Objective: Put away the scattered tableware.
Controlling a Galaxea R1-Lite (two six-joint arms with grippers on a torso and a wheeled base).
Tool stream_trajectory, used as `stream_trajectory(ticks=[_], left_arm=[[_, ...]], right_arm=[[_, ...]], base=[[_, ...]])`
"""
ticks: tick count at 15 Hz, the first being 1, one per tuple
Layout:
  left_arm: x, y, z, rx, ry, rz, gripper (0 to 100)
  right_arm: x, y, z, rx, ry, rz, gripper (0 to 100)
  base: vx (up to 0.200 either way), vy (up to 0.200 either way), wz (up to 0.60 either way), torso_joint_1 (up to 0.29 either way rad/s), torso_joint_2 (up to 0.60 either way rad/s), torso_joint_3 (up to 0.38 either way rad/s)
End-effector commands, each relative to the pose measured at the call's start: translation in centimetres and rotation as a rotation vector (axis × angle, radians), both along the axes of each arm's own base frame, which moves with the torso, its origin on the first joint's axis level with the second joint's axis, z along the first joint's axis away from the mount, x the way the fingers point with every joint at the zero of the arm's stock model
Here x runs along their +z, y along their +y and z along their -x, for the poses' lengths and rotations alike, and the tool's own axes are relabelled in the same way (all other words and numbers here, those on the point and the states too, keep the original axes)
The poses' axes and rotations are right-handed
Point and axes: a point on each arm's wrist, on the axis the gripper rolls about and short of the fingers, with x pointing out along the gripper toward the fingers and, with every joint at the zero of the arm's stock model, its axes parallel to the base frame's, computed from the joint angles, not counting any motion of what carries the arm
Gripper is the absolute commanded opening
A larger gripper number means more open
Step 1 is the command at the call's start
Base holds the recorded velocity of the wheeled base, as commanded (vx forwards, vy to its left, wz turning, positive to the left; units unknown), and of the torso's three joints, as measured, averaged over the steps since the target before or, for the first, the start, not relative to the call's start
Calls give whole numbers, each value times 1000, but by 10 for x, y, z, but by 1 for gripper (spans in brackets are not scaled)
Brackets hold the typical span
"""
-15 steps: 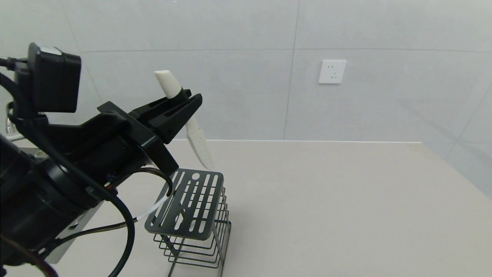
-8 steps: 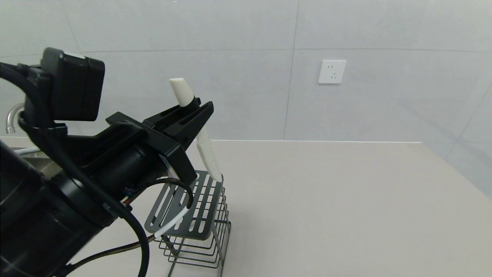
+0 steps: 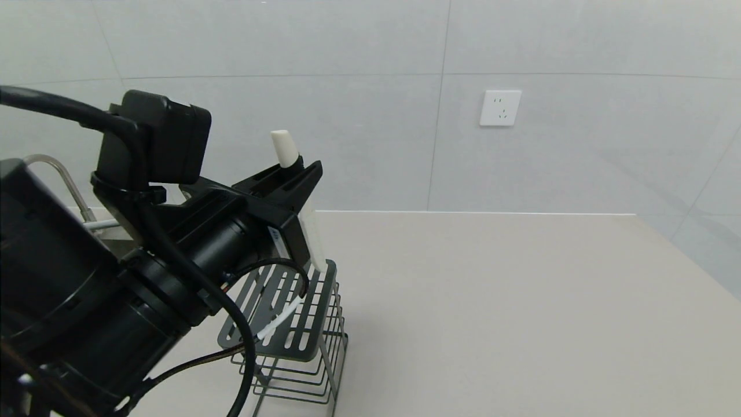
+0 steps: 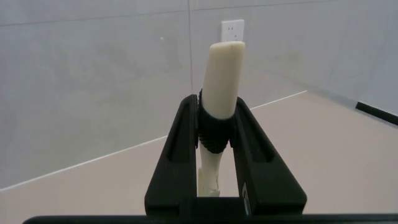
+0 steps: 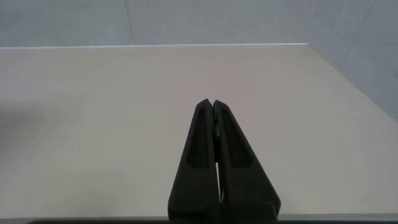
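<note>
One knife | clamped between left fingers | tip seemingly at rack

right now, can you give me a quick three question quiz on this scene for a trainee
1. True or false: the left gripper is shut on the white knife.
2. Pick one. The knife's blade tip is: A) lying in a bowl, B) at the top of the slotted rack, C) inside a drawer.
3. Fill in: the right gripper is ____ (open or shut), with nothing in it.

Key: 1 true. 2 B. 3 shut.
</note>
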Motion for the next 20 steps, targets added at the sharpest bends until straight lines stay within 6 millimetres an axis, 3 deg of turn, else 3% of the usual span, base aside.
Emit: stream_trajectory(ticks=[1, 20], left_arm=[[-2, -3, -2, 4, 2, -13, 0], [-11, -2, -2, 35, 22, -36, 0]], right_arm=[[0, 0, 0, 0, 2, -1, 0], [0, 0, 0, 0, 4, -1, 0]], base=[[0, 0, 0, 0, 0, 0], [0, 0, 0, 0, 0, 0]])
